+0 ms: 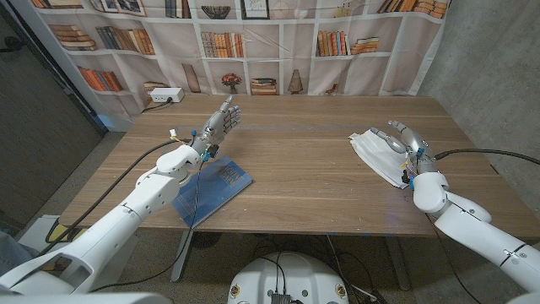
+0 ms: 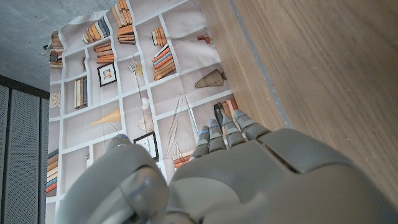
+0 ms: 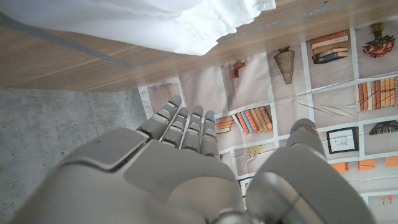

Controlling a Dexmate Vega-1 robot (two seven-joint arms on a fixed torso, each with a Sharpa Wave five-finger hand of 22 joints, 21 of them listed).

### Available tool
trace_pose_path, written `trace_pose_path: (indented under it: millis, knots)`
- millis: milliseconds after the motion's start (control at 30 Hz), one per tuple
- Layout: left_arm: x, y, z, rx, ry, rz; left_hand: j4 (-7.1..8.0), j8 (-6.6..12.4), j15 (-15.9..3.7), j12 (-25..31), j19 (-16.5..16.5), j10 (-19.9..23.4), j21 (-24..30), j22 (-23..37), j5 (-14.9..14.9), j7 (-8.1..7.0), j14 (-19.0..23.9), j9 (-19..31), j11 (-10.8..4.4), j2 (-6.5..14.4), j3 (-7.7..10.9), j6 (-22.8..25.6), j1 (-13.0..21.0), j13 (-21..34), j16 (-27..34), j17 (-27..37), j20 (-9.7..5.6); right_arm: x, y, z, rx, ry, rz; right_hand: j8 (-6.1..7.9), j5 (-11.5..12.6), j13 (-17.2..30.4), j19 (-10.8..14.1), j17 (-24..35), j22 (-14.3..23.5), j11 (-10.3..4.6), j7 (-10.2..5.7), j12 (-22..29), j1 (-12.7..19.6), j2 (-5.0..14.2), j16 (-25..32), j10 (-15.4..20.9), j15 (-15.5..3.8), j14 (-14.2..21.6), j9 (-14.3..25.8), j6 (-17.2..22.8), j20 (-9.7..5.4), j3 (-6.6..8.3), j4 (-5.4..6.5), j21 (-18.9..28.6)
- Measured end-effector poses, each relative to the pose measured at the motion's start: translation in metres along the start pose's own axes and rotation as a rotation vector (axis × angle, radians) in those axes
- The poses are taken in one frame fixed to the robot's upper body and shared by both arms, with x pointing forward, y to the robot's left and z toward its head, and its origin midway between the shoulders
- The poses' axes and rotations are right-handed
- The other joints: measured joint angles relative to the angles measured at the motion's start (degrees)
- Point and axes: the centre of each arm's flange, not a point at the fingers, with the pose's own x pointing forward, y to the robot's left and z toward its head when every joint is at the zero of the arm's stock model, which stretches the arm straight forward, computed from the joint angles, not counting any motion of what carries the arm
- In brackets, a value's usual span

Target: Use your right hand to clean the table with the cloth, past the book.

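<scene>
One white cloth [image 1: 377, 155] beside right hand [image 1: 405, 142], one blue book [image 1: 213, 191].

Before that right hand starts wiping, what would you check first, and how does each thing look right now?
1. White cloth on the table: ok.
2. Right hand beside the cloth: ok.
3. Right hand's fingers gripping the cloth: not ok, they look open and straight.
4. Blue book on the table, apart from the cloth: ok.
5. Bare wood between cloth and book: ok.
6. Left hand raised, holding nothing: ok.
</scene>
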Motion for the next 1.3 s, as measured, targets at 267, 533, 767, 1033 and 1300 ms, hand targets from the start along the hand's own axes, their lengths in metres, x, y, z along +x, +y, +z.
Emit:
trace_pose_path:
  millis: [267,533,767,1033,1300]
  knots:
    - [-0.001,-0.003,-0.002,-0.002,0.003,-0.004,0.0,0.0,0.24,0.0,-0.1,0.2,0.0,0.0,-0.4,0.0,0.2,0.0,0.16,0.0,0.0,0.0,0.0,0.0,-0.3,0.0,0.53,-0.001,0.005,0.001,-0.052,0.026,0.036,0.0,0.2,0.0,-3.2,0.0,0.0,-0.31,-0.63,0.0,0.6,-0.02,0.0,-0.3,0.04,-0.9,0.0,-0.2,0.1,0.17,0.17,-0.4]
    - [-0.001,-0.005,-0.003,-0.003,0.003,-0.01,0.0,-0.26,0.53,-0.4,-0.5,0.4,-0.2,0.0,-0.6,-0.62,0.5,0.3,0.03,0.5,0.0,0.6,0.5,0.0,-0.3,0.0,1.35,-0.001,0.011,0.001,-0.094,0.057,0.075,0.0,0.7,0.0,-6.2,0.0,0.0,-0.84,-2.29,0.0,1.2,-0.1,0.0,-1.2,0.66,-1.6,0.0,-1.0,1.0,0.17,0.17,-0.8]
    - [-0.002,-0.006,-0.002,-0.002,0.0,-0.015,0.0,-0.25,0.72,-0.5,-0.7,0.4,-0.2,0.0,-0.8,-0.72,0.7,0.3,0.03,0.5,0.0,0.7,0.5,0.0,-0.3,0.0,1.56,-0.001,0.014,0.0,-0.131,0.091,0.104,-0.43,1.1,0.3,-7.4,0.0,0.0,-0.01,-2.66,-0.4,2.9,0.08,0.0,-4.7,2.1,-4.3,0.0,-3.9,2.47,0.17,0.17,-0.6]
    - [-0.002,-0.007,-0.002,0.002,-0.004,-0.024,0.0,-0.46,0.72,-0.5,-0.9,0.4,-0.2,0.0,-0.8,-0.72,0.7,0.3,0.03,0.6,0.0,0.7,0.6,0.0,-0.5,0.0,2.17,0.001,0.02,-0.002,-0.181,0.135,0.14,-0.87,1.5,0.3,-9.1,0.0,0.0,0.3,-2.54,-0.4,4.7,0.21,0.0,-7.1,2.42,-6.2,0.0,-6.4,1.75,0.42,-0.09,-0.6]
    - [-0.003,-0.006,-0.002,0.006,-0.005,-0.026,0.01,-0.46,0.72,-0.5,-0.9,0.7,-0.2,0.0,-1.1,-0.72,0.7,0.3,-0.28,0.6,-0.01,0.7,0.6,0.0,-0.5,0.0,2.17,0.004,0.024,-0.003,-0.209,0.164,0.162,-0.87,1.6,0.3,-9.1,0.0,0.0,0.18,-2.21,-0.4,6.0,0.59,0.0,-8.0,2.4,-6.8,0.0,-8.0,1.74,0.82,-0.16,-0.2]
